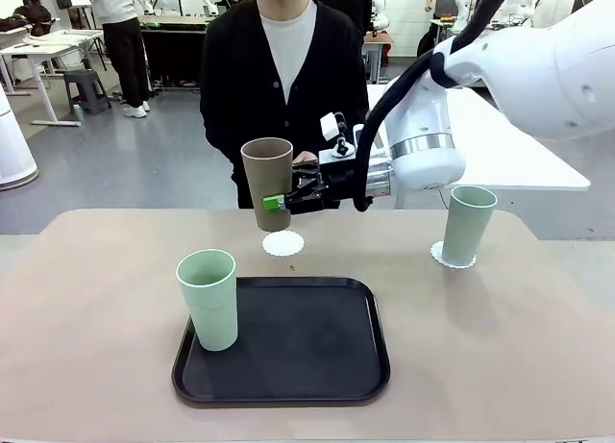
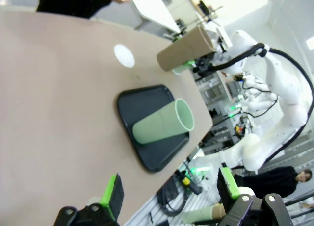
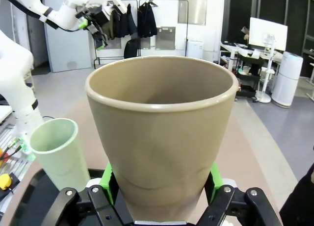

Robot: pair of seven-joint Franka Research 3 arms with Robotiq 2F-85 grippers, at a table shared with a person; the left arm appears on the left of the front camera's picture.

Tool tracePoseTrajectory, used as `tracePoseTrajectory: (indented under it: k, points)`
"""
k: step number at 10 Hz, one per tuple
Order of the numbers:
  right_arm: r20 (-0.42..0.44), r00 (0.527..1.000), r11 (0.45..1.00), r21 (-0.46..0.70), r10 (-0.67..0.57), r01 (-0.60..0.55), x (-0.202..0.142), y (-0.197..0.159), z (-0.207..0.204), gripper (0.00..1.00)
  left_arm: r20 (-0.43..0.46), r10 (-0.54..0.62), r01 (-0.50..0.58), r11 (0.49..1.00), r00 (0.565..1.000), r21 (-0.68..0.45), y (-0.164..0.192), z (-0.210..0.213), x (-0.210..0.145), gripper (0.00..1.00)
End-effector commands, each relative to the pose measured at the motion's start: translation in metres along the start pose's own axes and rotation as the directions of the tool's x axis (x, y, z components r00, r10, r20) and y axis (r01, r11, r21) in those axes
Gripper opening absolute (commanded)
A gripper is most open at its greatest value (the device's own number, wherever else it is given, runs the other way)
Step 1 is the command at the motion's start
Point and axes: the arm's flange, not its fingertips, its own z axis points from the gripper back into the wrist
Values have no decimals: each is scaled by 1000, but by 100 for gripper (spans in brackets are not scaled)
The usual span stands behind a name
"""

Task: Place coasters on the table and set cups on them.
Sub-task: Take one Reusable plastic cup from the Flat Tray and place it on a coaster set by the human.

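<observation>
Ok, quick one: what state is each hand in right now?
Left hand: open, nothing between its fingers.
Right hand: closed on the brown cup, which it holds upright above the table.

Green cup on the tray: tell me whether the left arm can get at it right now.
Probably yes. The left pincer is open, the green cup stands free at the left of the tray, and nothing lies between them.

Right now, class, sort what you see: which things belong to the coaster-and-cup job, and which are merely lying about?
Job: brown cup in right gripper; left mint cup; right mint cup on right coaster; bare coaster; table.
Lying about: black tray.
</observation>
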Motion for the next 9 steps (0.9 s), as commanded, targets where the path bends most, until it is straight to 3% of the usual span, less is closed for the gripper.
tracePoseTrajectory:
  k: [1, 5, 6, 9]
  points:
    - [-31, 999, 999, 42, -10, 12, 1, -28, -6, 0, 4, -11, 11, 1000, 1000, -7, 0, 1, -1, 100]
    - [-82, 997, 993, 118, -2, 12, -3, -51, -10, 0, 4, -11, 11, 1000, 1000, -7, 0, 1, -1, 100]
    - [-69, 998, 998, 60, 12, -7, -9, -38, -7, 0, 4, -11, 11, 1000, 1000, -7, 0, 1, -1, 100]
    - [-69, 998, 998, 60, 12, -7, -9, -38, -7, 0, 4, -11, 11, 1000, 1000, -7, 0, 1, -1, 100]
